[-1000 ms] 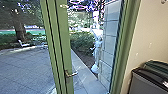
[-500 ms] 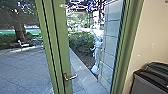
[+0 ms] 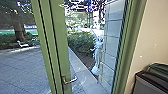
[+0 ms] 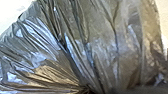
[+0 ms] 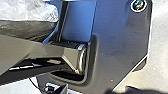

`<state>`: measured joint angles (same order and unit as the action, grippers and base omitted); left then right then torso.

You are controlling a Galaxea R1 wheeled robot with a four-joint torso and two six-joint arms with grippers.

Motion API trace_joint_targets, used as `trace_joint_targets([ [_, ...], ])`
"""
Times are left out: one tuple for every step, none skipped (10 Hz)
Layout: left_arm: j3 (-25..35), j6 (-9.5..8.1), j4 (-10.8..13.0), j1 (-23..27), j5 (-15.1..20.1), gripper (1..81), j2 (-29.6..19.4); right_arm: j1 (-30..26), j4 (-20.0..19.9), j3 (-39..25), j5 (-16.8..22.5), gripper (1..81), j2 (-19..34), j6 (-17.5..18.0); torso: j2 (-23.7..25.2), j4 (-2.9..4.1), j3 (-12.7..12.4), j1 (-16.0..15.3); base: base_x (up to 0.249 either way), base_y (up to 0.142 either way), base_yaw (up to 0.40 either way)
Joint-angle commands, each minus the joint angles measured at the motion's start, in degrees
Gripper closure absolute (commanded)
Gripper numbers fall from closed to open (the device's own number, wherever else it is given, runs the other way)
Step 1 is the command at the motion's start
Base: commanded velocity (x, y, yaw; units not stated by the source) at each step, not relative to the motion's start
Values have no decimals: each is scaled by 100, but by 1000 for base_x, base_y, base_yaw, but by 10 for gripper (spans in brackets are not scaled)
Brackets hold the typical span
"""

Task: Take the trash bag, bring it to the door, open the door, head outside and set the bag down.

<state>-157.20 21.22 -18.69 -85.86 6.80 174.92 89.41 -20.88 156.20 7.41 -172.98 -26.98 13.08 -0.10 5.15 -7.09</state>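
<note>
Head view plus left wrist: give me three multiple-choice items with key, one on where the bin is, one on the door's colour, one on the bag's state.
1. Where is the bin?
A) out on the paving
B) beside the tree
C) indoors, by the wall

2. What colour is the upright of the door that bears the handle?
A) green
B) red
C) white

3. How does the plastic of the bag look in the left wrist view?
A) pulled smooth and flat
B) gathered into folds
C) rolled into a tight tube

Key:
1 C: it stands at the head view's lower right, in front of the pale wall.
2 A: the upright behind the metal handle is plainly green.
3 B: creases fan out from one bunched spot.
</note>
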Motion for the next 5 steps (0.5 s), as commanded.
trace_joint_targets([
  [31,66,23,284,418,811,17,-260,5,-3,410,10,7,-18,0,0,0,0,0,0,0],
  [31,66,23,276,418,811,17,-260,5,-3,410,10,7,-18,-2,0,2,-5,0,0,0],
  [23,66,23,284,418,811,17,-269,5,-11,410,10,7,-18,-5,0,2,-5,0,0,0],
  [31,66,14,284,418,811,17,-260,5,-3,410,10,7,-18,-2,0,0,0,0,0,0],
  [31,57,14,284,418,811,8,-260,5,-3,410,10,7,-18,-2,0,0,2,0,0,0],
])
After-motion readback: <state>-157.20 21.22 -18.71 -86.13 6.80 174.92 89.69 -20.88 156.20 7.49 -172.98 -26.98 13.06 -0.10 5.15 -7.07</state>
